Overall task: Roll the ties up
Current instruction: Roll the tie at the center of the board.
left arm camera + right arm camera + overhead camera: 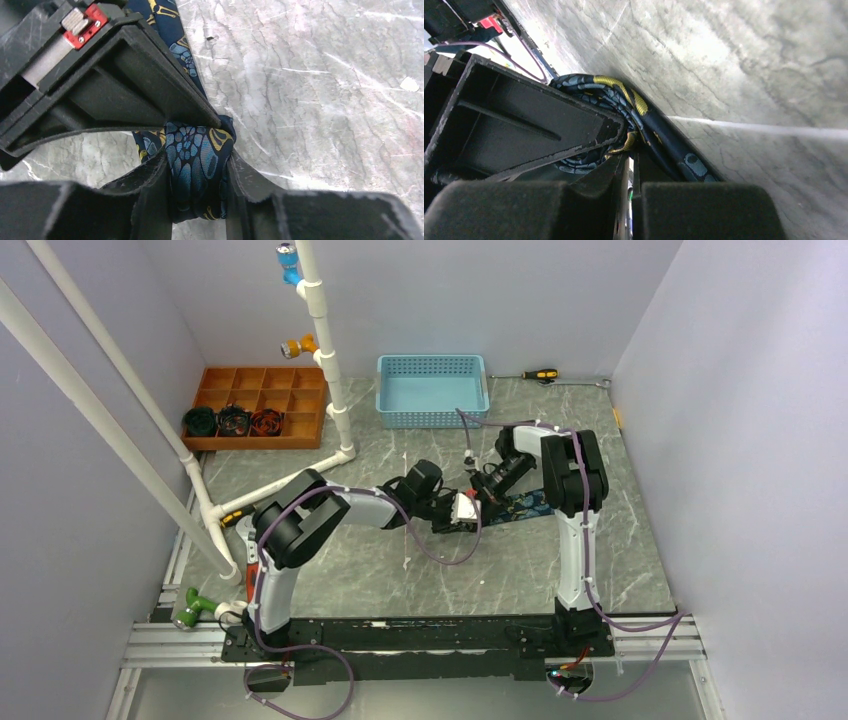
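One tie (527, 507), dark navy with a blue and gold paisley pattern, lies at the table's middle between both arms. My left gripper (199, 172) is shut on a rolled bundle of the tie (197, 150), which fills the gap between its fingers just above the table. My right gripper (631, 150) meets it from the other side. Its jaws are pressed nearly together on a fold of the tie (624, 107) at their tips. The tie's loose length runs off under the right gripper. In the top view the grippers (468, 508) touch each other.
A blue basket (432, 390) stands at the back centre. A wooden divided tray (262, 405) at the back left holds three dark round bundles (232, 421). White pipes (330, 380) cross the left side. A screwdriver (540, 374) lies at the back right. A green tool (193, 606) sits at the front left.
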`<state>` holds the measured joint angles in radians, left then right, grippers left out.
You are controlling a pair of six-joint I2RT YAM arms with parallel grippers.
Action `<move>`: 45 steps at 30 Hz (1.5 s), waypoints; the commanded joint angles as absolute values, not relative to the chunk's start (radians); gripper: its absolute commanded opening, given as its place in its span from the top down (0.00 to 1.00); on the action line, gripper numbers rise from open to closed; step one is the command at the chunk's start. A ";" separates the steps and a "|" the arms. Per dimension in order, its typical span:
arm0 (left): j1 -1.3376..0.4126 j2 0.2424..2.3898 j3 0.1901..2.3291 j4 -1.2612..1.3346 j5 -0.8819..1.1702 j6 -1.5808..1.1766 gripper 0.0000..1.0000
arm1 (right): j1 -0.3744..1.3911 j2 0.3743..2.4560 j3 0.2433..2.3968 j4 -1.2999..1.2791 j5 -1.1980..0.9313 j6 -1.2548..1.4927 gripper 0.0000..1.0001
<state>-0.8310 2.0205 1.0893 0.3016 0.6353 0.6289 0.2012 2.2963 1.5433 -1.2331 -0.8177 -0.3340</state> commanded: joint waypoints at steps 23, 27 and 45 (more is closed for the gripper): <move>-0.700 1.986 0.959 0.383 0.739 0.342 0.75 | 0.092 2.210 1.407 -0.941 -0.592 -0.170 0.87; -0.672 1.936 0.931 0.456 0.699 0.215 0.71 | 0.094 2.220 1.417 -0.948 -0.567 -0.161 0.87; -0.692 1.998 0.886 0.215 0.575 0.443 0.57 | 0.158 2.036 1.379 -0.885 -0.846 -0.130 0.61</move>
<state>-0.6884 1.9625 0.9272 0.4606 0.6800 0.3450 0.1467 2.1536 1.3846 -1.0039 -0.7879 -0.1211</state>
